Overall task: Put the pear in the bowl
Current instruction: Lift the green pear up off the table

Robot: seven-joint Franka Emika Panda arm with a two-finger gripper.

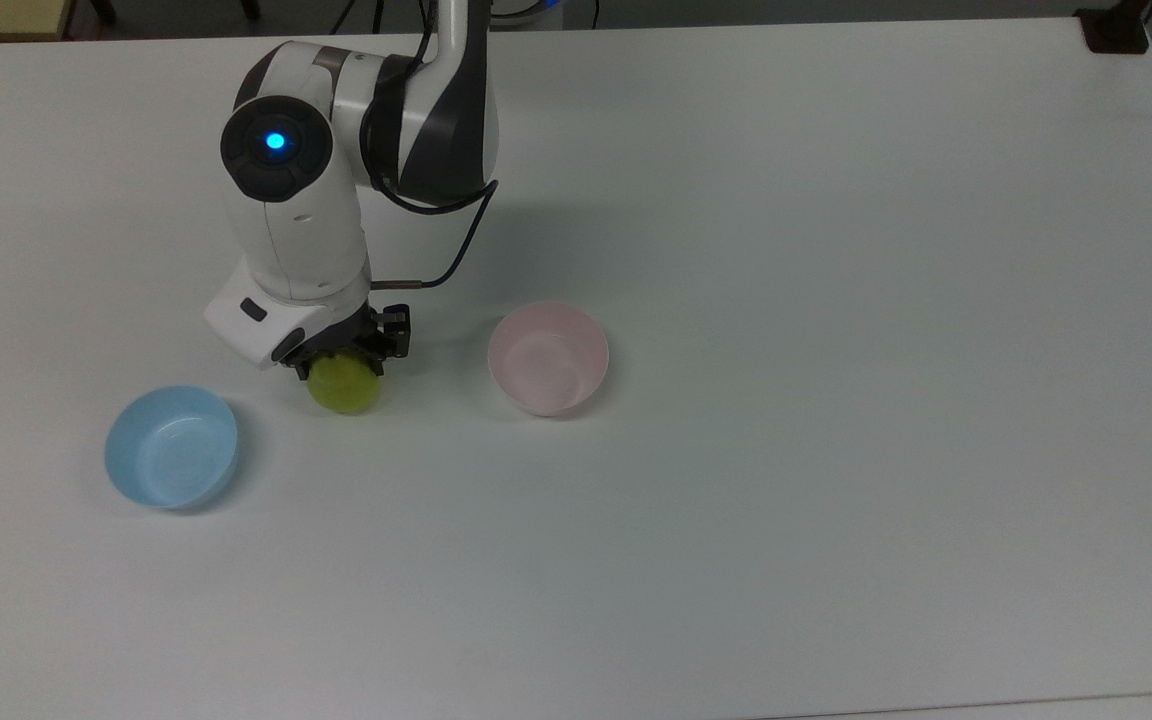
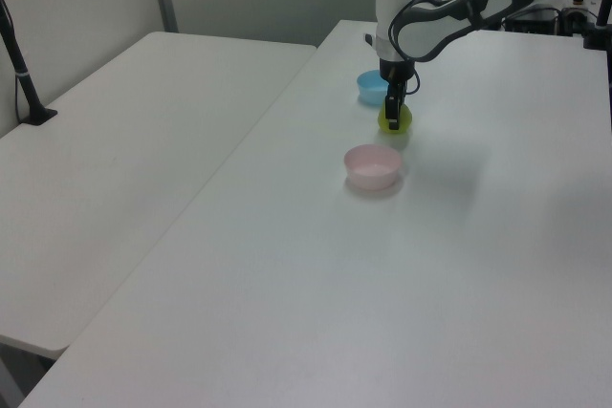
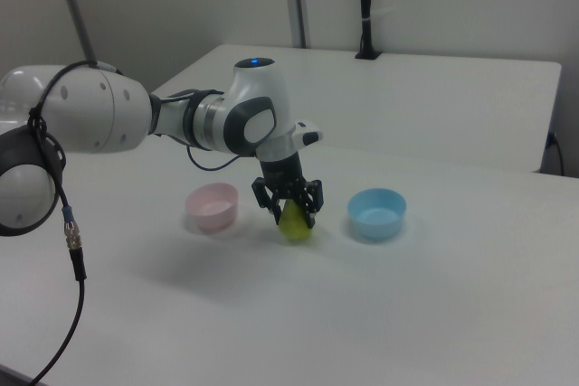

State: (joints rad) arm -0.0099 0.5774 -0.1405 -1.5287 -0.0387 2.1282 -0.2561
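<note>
Even bright light, soft shadows, slight grain.
</note>
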